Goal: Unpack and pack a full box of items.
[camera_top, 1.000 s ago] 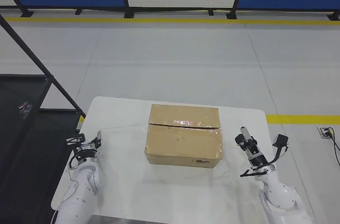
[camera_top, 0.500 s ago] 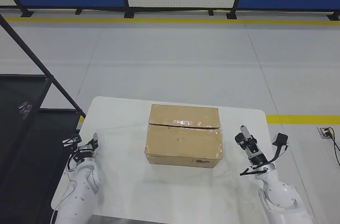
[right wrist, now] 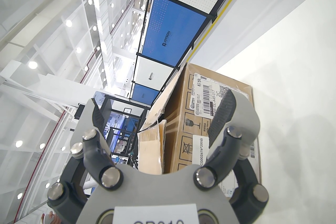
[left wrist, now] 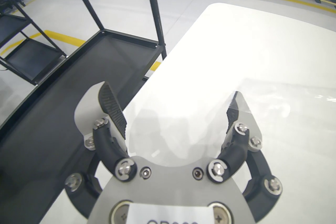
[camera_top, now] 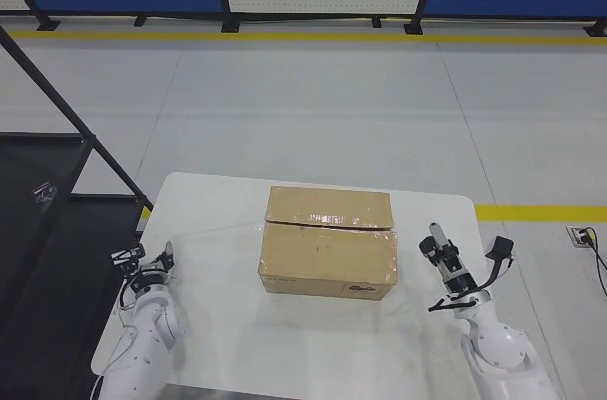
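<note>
At left edge of table [camera_top: 223, 335] | left end effector [left wrist: 170, 90] drifted outward, wide | right end effector [right wrist: 160, 101] wide | box [camera_top: 328, 255] unmoved

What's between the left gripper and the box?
A clear plastic sheet lies on the table between the left gripper and the box, seen in the left wrist view.

Box [camera_top: 328, 262]: matt brown cardboard, torn rough at one flap edge, with a glossy tape strip [camera_top: 328, 217] across the top and paper labels [right wrist: 203, 101] on one side. Counter [camera_top: 223, 200]: smooth white, softly reflective. Left gripper [left wrist: 170, 93] and right gripper [right wrist: 162, 99]: brushed metal plates, shiny screws [left wrist: 125, 166], black ribbed pads [left wrist: 113, 107]. Shelf rack [left wrist: 110, 59]: matt black metal.
</note>
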`<state>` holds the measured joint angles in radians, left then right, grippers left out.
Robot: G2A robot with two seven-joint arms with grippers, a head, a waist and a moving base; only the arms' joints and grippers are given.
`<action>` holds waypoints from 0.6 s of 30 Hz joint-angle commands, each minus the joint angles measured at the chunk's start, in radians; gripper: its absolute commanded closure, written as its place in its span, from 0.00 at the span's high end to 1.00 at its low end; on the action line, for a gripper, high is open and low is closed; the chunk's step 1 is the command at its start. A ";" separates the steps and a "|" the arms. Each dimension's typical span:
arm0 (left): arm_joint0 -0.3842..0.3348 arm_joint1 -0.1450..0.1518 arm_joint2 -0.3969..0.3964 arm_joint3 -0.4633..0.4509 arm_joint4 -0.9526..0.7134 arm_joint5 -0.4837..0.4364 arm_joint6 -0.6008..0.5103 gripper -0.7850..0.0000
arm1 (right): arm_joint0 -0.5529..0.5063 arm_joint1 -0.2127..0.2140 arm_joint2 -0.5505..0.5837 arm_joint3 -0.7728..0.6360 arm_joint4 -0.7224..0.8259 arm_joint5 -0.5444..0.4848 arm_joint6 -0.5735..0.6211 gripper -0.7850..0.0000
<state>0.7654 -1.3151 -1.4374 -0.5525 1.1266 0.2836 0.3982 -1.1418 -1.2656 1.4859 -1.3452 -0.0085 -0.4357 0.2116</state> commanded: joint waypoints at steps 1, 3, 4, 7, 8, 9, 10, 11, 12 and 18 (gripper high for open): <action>0.008 0.001 -0.005 -0.015 -0.003 0.012 -0.014 1.00 | 0.003 -0.001 -0.003 0.002 0.000 -0.001 -0.001 1.00; 0.016 0.002 -0.008 -0.026 -0.002 0.022 -0.030 1.00 | 0.006 -0.001 -0.004 0.004 0.000 -0.002 0.001 1.00; 0.019 0.003 -0.010 -0.032 -0.002 0.026 -0.038 1.00 | 0.007 -0.001 -0.005 0.005 0.001 -0.002 0.001 1.00; 0.030 0.004 -0.015 -0.045 -0.003 0.035 -0.054 1.00 | 0.011 -0.001 -0.006 0.008 0.001 -0.005 0.002 1.00; 0.033 0.004 -0.017 -0.049 -0.004 0.039 -0.059 1.00 | 0.012 -0.001 -0.006 0.010 0.001 -0.005 0.003 1.00; 0.036 0.004 -0.019 -0.053 -0.005 0.043 -0.063 1.00 | 0.013 -0.001 -0.008 0.011 0.002 -0.005 0.004 1.00; 0.039 0.004 -0.021 -0.057 -0.008 0.050 -0.065 1.00 | 0.015 -0.001 -0.009 0.012 0.002 -0.004 0.004 1.00; 0.042 0.004 -0.024 -0.061 -0.011 0.055 -0.067 1.00 | 0.016 -0.002 -0.011 0.012 0.001 -0.005 0.004 1.00; 0.045 0.004 -0.027 -0.065 -0.014 0.064 -0.069 1.00 | 0.017 -0.002 -0.012 0.012 0.000 -0.004 0.003 1.00; 0.062 0.005 -0.044 -0.086 -0.031 0.087 -0.082 1.00 | 0.025 -0.004 -0.022 0.013 -0.001 -0.003 0.004 1.00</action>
<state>0.8243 -1.3100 -1.4787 -0.6353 1.0983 0.3696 0.3183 -1.1179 -1.2689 1.4653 -1.3326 -0.0094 -0.4389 0.2153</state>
